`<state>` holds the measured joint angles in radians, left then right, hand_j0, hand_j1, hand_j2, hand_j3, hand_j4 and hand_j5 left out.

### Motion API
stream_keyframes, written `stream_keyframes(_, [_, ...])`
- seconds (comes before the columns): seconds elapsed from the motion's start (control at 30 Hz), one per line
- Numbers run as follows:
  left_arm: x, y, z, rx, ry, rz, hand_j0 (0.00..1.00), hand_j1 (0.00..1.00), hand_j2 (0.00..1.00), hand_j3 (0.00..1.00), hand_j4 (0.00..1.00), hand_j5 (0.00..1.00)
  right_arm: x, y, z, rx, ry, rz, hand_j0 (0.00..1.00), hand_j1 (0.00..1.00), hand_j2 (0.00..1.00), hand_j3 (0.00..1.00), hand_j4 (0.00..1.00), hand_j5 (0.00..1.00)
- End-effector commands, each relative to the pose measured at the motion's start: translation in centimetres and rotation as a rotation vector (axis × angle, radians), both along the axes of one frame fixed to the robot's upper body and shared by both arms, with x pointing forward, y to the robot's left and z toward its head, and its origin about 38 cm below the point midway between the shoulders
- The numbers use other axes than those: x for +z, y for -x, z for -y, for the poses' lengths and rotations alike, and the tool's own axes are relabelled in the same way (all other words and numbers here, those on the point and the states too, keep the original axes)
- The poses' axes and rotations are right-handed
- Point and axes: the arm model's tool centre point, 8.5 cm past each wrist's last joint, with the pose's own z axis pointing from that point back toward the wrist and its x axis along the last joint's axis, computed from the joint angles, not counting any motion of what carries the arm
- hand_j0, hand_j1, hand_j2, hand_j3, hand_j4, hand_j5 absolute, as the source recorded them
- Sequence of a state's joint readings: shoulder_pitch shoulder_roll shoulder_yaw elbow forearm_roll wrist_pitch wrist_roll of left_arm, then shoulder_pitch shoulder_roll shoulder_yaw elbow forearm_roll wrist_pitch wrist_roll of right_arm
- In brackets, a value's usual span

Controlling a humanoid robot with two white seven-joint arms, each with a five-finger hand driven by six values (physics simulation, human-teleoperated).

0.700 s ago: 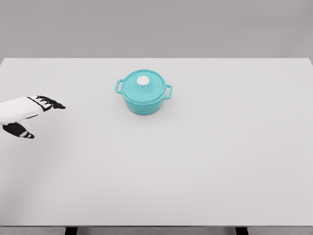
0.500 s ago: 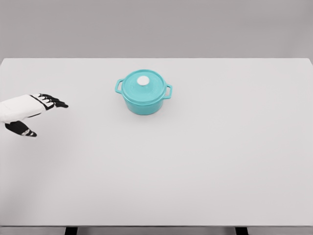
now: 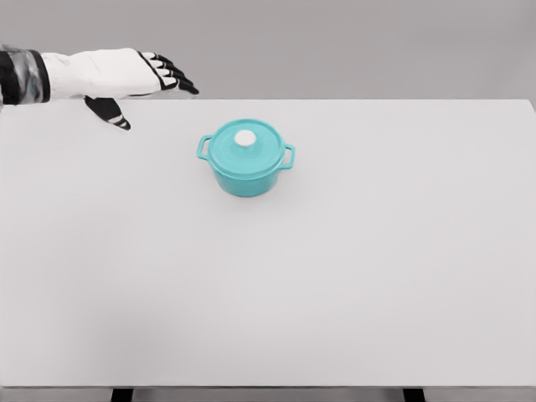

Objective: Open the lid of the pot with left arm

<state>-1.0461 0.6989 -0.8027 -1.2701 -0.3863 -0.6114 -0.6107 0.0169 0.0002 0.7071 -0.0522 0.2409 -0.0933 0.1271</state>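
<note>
**Left hand raised near the far-left corner, pot lid not yet touched**

Left hand (image 3: 126, 79) hangs in the air above the far-left corner of the tabletop (image 3: 352, 285), its white arm entering from the picture's left edge. Its dark-tipped fingers (image 3: 172, 75) stretch out toward the right, and the thumb (image 3: 109, 111) drops below the palm — the hand is released and holds nothing. No right arm shows in this view.

A teal pot (image 3: 248, 163) stands upright on the white tabletop, nearer the far edge than the near one and a little left of the middle. It has a small handle on each side. Its teal lid (image 3: 245, 149) sits closed on top, with a round white knob (image 3: 244, 138) at the centre. The hand is up and to the left of the pot, apart from it, with bare tabletop between.

Judging from this, the step in hand is the approach to the knob. To do it well, the hand should travel right and toward the near edge until the fingers and thumb sit above the knob, then come down with them still spread on either side of it. The knob looks small and smooth, so a pinch centred on it matters — an off-centre grip could slip or tilt the lid. Closing before the fingers are low enough risks catching only the top. Once held, a straight upward lift should clear the rim without dragging the pot sideways.
</note>
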Motion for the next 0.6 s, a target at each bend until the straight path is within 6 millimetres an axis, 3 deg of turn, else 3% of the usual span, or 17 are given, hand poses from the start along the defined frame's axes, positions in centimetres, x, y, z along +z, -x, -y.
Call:
stream_keyframes(0.0, [-5.2, 0.2, 6.0, -0.112, -0.04, -0.112, 1.0, 1.0, 1.0, 1.0, 1.0, 1.0, 0.0, 0.0, 0.0, 0.0, 0.001, -0.001, 1.0, 1.0, 1.0, 1.0, 1.0, 1.0])
stream_keyframes(0.07, [-4.4, 0.0, 8.2, -0.148, -0.025, -0.098, 1.0, 1.0, 1.0, 1.0, 1.0, 1.0, 0.0, 0.0, 0.0, 0.0, 0.0, 0.0, 1.0, 1.0, 1.0, 1.0, 1.0, 1.0])
stream_keyframes(0.17, [-4.1, -0.8, 9.8, -0.154, -0.009, -0.1, 1.0, 1.0, 1.0, 1.0, 1.0, 1.0, 0.0, 0.0, 0.0, 0.0, 0.0, 0.0, 1.0, 1.0, 1.0, 1.0, 1.0, 1.0])
stream_keyframes(0.27, [-3.9, -1.7, 9.5, -0.124, -0.006, -0.106, 1.0, 1.0, 1.0, 1.0, 1.0, 1.0, 0.0, 0.0, 0.0, 0.0, 0.0, 0.0, 1.0, 1.0, 1.0, 1.0, 1.0, 1.0])
stream_keyframes(0.4, [-4.8, -2.1, 11.2, -0.132, 0.001, -0.131, 1.0, 1.0, 1.0, 1.0, 1.0, 1.0, 0.0, 0.0, 0.0, 0.0, 0.0, 0.0, 1.0, 1.0, 1.0, 1.0, 1.0, 1.0])
stream_keyframes(0.57, [-4.9, -2.2, 11.4, -0.135, -0.02, -0.133, 0.86, 0.86, 0.86, 0.86, 0.86, 0.86, 0.0, 0.0, 0.0, 0.0, 0.0, 0.0, 1.0, 1.0, 1.0, 1.0, 1.0, 1.0])
